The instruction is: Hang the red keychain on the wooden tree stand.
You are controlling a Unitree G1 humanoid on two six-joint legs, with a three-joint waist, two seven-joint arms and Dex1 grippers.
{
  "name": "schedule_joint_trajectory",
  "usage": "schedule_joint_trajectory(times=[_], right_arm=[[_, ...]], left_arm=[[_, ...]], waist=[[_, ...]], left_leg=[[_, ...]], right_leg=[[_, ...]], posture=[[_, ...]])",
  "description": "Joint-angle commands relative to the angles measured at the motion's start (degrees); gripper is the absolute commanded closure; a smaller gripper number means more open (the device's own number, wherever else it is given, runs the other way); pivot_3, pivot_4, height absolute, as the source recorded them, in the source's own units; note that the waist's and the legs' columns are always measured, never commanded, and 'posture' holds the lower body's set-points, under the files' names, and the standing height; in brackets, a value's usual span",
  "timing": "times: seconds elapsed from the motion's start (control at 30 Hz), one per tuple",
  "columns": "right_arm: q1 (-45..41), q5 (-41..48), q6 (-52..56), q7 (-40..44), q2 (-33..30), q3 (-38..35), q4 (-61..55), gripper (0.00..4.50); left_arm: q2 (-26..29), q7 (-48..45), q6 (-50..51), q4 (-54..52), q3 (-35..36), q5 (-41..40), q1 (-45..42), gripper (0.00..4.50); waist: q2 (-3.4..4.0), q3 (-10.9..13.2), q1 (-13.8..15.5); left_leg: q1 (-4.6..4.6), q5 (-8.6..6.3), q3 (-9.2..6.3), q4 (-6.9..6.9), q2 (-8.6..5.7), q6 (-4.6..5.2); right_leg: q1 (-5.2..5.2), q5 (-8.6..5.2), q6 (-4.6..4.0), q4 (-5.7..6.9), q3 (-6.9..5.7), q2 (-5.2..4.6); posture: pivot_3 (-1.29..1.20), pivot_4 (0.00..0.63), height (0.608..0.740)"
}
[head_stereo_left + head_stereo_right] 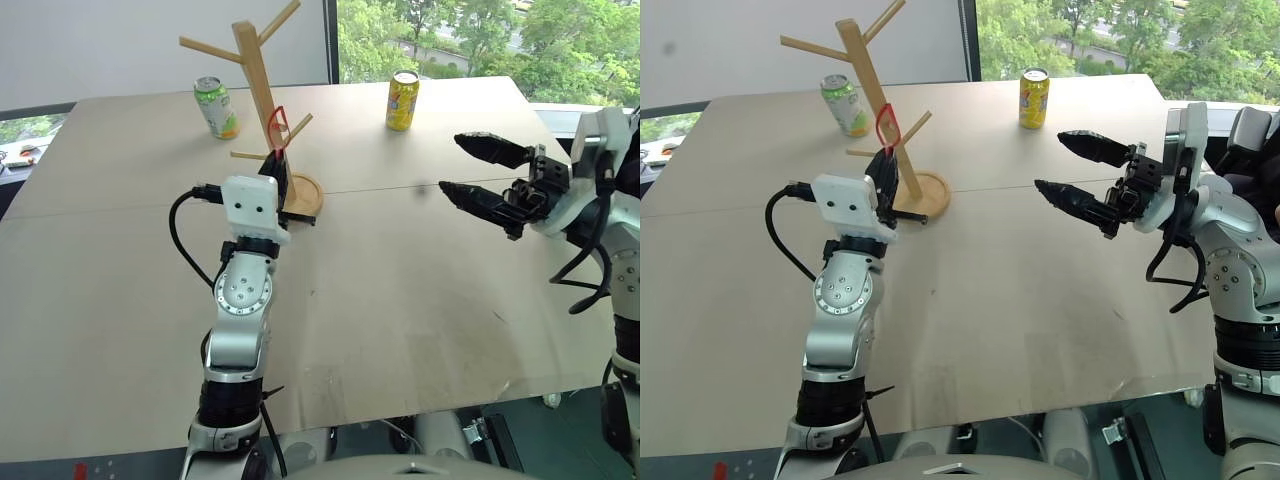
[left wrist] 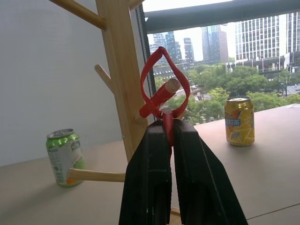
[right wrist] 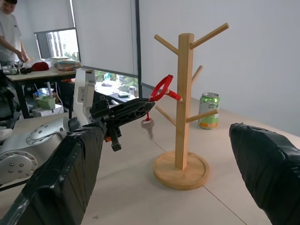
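A bright red keychain loop contrasts with the pale, light-wood tree stand and the black fingers of the left gripper. On the tan, plain table, a green and white can sits at ten o'clock and a yellow can with orange and blue markings at one o'clock. The right gripper is black too, on a white and silver arm.

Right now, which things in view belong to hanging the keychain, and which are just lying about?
Belongs to the job:
- red keychain, loop around a peg tip
- wooden tree stand
- left gripper, shut on the keychain's strap

Just lying about:
- green can, behind the stand
- yellow can
- right gripper, open, holding nothing
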Motion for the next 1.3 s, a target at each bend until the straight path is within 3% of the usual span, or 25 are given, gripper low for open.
schedule_joint_trajectory(times=[0.03,0.63,0.77,1.0,1.3], right_arm=[[-0.5,0.1,-1.2,-0.1,0.0,-2.2,-1.6,0.0],[0.1,-0.2,-1.6,-0.4,0.1,-2.3,-1.9,0.0],[-0.1,-0.5,-1.9,-0.3,0.1,-2.3,-1.5,0.0],[1.1,-1.9,-2.7,-1.6,1.3,-1.9,-1.4,0.0],[9.6,-19.0,-17.8,-18.3,15.2,-0.9,7.8,0.0]], left_arm=[[0.0,0.0,-1.3,0.0,-0.6,0.5,-0.8,4.47],[-1.0,3.0,-0.8,9.0,1.0,0.7,-7.6,4.47],[-1.2,2.5,-1.5,9.0,0.8,0.0,-7.2,3.13],[-0.8,0.9,-3.8,7.2,1.0,-1.9,-4.7,0.04],[0.6,-1.5,-3.7,0.5,8.5,-9.7,10.1,0.04]], waist=[[0.0,0.0,0.0],[-0.01,0.0,0.0],[-0.01,0.0,0.0],[-0.01,0.0,0.0],[0.0,0.0,-0.6]], left_leg=[[0.0,0.0,0.0,0.0,0.0,0.0],[0.0,0.0,0.03,0.0,0.0,0.0],[-0.01,0.0,0.04,0.0,0.0,0.0],[0.0,0.0,0.04,0.0,0.0,0.0],[0.0,0.01,0.1,-0.01,0.04,-0.01]], right_leg=[[0.0,0.0,0.0,0.0,0.0,0.0],[0.0,0.01,-0.01,0.0,-0.01,0.0],[0.0,0.01,0.0,0.0,-0.01,0.0],[0.0,0.01,0.0,0.0,-0.01,0.0],[-0.02,-0.03,0.07,0.02,-0.01,0.01]], posture=[[0.0,0.15,0.74],[0.0,0.15,0.74],[0.0,0.15,0.74],[0.0,0.15,0.74],[0.0,0.15,0.74]])
